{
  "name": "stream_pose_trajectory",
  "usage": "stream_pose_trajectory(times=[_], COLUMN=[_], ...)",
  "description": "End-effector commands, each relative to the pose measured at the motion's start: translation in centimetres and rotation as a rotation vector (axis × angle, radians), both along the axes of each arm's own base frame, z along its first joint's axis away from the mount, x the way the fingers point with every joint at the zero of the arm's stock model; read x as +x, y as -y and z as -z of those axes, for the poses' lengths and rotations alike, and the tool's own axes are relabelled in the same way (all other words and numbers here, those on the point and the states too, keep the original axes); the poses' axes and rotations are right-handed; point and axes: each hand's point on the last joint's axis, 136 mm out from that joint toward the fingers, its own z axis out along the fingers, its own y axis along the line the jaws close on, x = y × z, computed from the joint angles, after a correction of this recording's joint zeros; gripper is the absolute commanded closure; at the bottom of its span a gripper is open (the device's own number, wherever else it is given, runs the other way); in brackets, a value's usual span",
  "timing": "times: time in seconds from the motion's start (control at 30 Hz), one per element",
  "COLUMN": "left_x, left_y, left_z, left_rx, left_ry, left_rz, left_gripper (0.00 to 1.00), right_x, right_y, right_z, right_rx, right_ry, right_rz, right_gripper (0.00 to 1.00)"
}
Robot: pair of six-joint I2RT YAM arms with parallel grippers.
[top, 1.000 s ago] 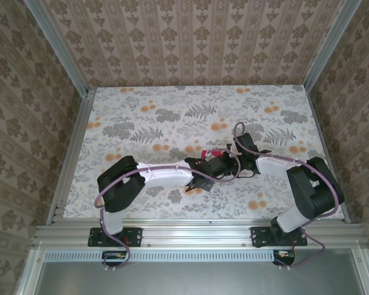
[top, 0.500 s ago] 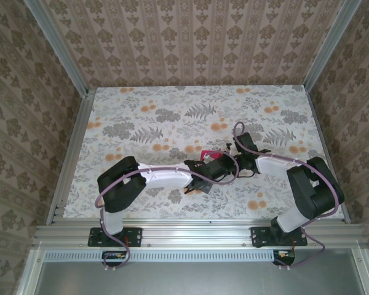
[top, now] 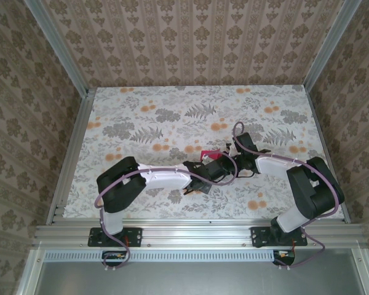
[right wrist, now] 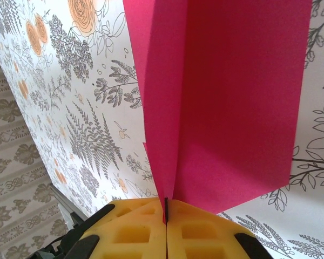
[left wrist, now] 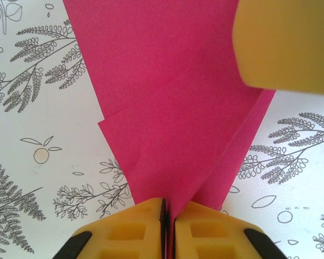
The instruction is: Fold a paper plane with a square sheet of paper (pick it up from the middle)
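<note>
One pink paper sheet [left wrist: 173,108]. Two robot arms, counted from their bases: left arm [top: 166,176] and right arm [top: 307,184]. Two grippers, one per arm: left gripper [left wrist: 167,208] and right gripper [right wrist: 166,204]; each carries two yellow fingers [left wrist: 135,232]. Two purple cables [top: 98,200], one looped along each arm. One flower-printed table [top: 141,123]. Three patterned walls [top: 197,43] around the table.
</note>
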Motion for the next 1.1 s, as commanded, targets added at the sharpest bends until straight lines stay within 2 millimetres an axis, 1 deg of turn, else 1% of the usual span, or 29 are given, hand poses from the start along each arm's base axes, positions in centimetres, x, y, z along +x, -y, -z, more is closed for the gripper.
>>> stream_pose_trajectory(times=[0.0,0.2,0.4,0.47,0.67,0.73,0.8,0.9,1.07], left_x=[-0.5,-0.3,-0.1,-0.1,0.0,0.0,0.0,0.1,0.2], left_y=[-0.3,0.4,0.7,0.5,-0.4,-0.4,-0.5,-0.5,-0.8], left_z=[-0.4,-1.6,-2.3,-2.2,-1.4,-1.3,-1.3,-1.3,-1.1], left_rx=[-0.028,-0.079,-0.115,-0.11,-0.061,-0.059,-0.058,-0.061,-0.075], left_ry=[-0.019,-0.009,-0.002,0.0,-0.005,-0.006,-0.006,-0.008,-0.02], left_rz=[-0.023,-0.033,-0.05,-0.06,-0.08,-0.086,-0.09,-0.093,-0.116], left_gripper=[0.81,0.73,0.73,0.76,0.77,0.81,0.82,0.87,0.97], right_x=[0.6,0.5,0.4,0.4,0.5,0.5,0.5,0.5,0.6], right_y=[-0.8,-0.8,-0.7,-0.6,-0.7,-0.7,-0.7,-0.7,-0.8], right_z=[-1.2,-1.1,-0.9,-0.9,-1.1,-1.1,-1.1,-1.1,-1.3], right_rx=[0.025,0.02,0.017,0.015,0.016,0.015,0.015,0.016,0.022], right_ry=[0.028,0.027,0.023,0.022,0.027,0.027,0.027,0.028,0.034], right_rz=[-0.02,-0.02,-0.019,-0.018,-0.019,-0.02,-0.02,-0.02,-0.022], right_gripper=[0.93,0.93,0.93,0.93,0.93,0.93,0.93,0.93,0.92])
